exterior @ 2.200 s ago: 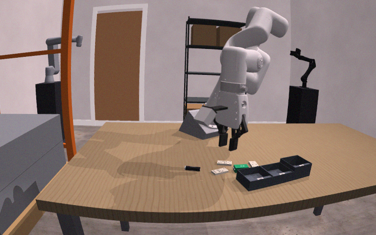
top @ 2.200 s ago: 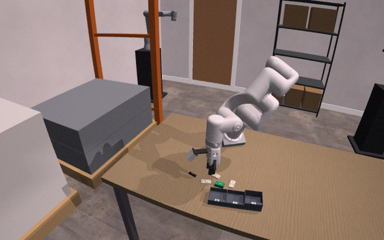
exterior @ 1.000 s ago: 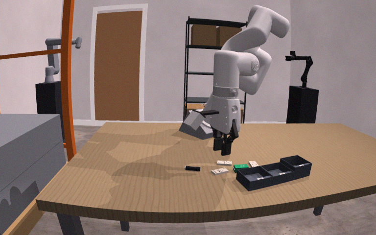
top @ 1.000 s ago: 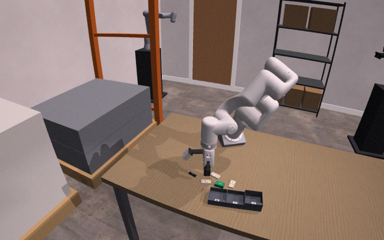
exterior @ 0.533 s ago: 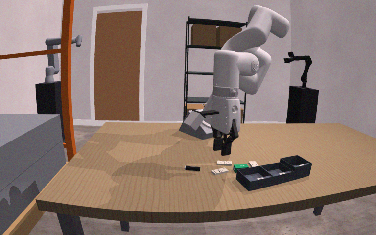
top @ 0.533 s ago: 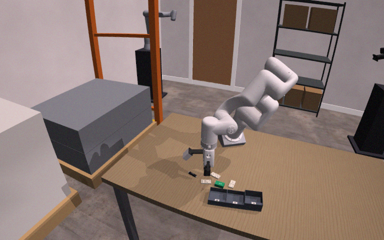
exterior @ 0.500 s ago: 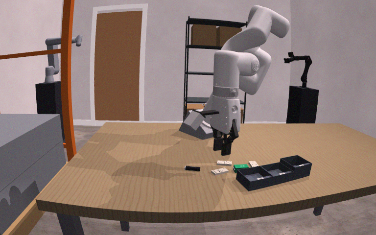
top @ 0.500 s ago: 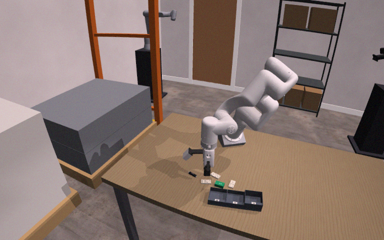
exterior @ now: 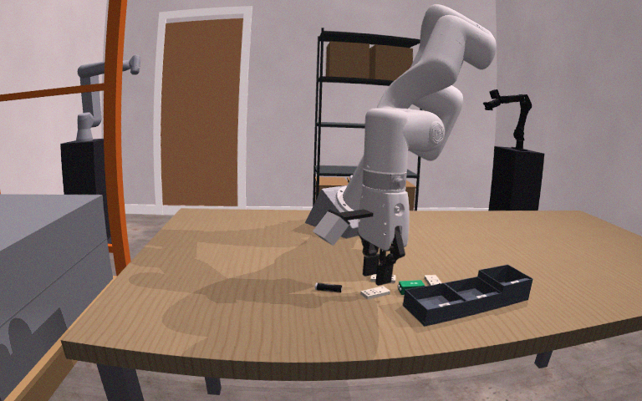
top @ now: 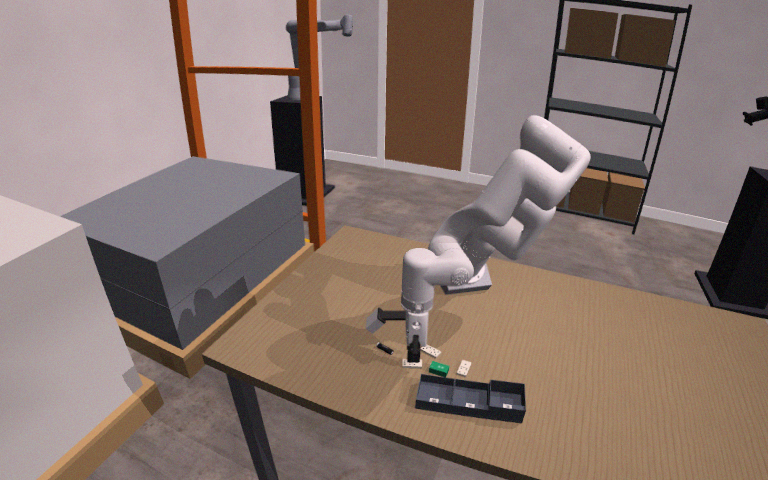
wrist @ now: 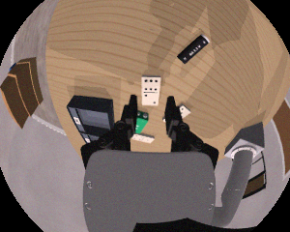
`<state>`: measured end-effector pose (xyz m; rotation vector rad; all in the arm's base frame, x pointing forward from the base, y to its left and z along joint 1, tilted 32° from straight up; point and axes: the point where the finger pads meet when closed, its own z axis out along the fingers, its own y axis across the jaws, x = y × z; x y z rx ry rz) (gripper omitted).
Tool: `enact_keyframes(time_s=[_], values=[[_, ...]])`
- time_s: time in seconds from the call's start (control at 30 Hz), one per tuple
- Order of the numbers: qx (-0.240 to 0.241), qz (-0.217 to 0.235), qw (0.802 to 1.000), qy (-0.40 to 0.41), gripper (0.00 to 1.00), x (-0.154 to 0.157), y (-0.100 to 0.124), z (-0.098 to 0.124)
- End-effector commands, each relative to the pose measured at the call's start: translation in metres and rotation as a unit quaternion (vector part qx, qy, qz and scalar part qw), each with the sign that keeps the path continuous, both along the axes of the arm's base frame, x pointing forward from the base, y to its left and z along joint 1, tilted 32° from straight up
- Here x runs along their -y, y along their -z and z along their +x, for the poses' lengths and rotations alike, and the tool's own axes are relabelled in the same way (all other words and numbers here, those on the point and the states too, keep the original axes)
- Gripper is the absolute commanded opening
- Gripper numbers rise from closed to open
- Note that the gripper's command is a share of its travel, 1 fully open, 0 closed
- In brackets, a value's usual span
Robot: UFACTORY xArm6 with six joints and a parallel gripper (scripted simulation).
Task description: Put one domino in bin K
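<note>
Your table carries the three-compartment bin row near its front edge; its labels are too small to read. The xArm holds its gripper low over the dominoes, fingers partly open, nothing between them. One domino lies just in front, another beside the green block. A black cylinder lies apart.

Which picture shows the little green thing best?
The exterior view. There the green block lies in plain sight on the table, just behind the near end of the row of bins. The top view shows it smaller. In the wrist view only a bit of green peeks out beside a finger.
</note>
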<state>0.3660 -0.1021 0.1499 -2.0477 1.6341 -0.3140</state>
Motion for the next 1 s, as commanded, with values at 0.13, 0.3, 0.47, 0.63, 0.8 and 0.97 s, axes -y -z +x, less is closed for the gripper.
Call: enact_keyframes(time_s=[0.13, 0.3, 0.47, 0.63, 0.8, 0.97], values=[[0.004, 0.0, 1.0, 0.0, 0.41, -0.002, 0.011, 0.011], [0.004, 0.0, 1.0, 0.0, 0.41, -0.004, 0.016, 0.014], [0.004, 0.0, 1.0, 0.0, 0.41, -0.005, 0.022, 0.016], [0.004, 0.0, 1.0, 0.0, 0.41, -0.005, 0.022, 0.016], [0.004, 0.0, 1.0, 0.0, 0.41, -0.005, 0.022, 0.016], [0.004, 0.0, 1.0, 0.0, 0.0, -0.006, 0.022, 0.016]])
